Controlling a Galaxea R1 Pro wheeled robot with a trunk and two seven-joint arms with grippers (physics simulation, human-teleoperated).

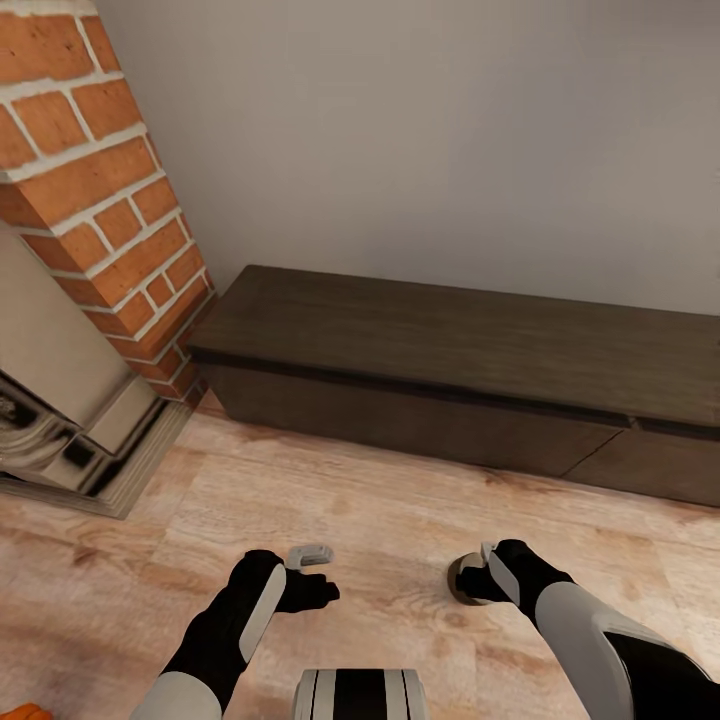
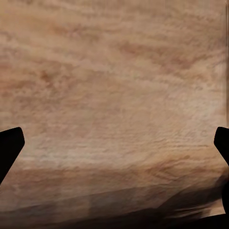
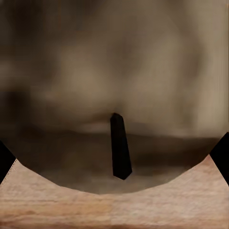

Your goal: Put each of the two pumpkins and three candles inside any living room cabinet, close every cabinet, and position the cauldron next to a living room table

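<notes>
Candle (image 1: 466, 580) sat pinched in right end effector (image 1: 478, 578), wick visible in wrist view; left end effector (image 1: 318, 572) spread, empty. Cabinet (image 1: 420, 420) ahead, shut. Next, prob.: pull drawer w/ left.

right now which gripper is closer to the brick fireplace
Left. The left gripper is on the brick fireplace side; the right gripper, holding a candle, is farther across the floor.
</notes>
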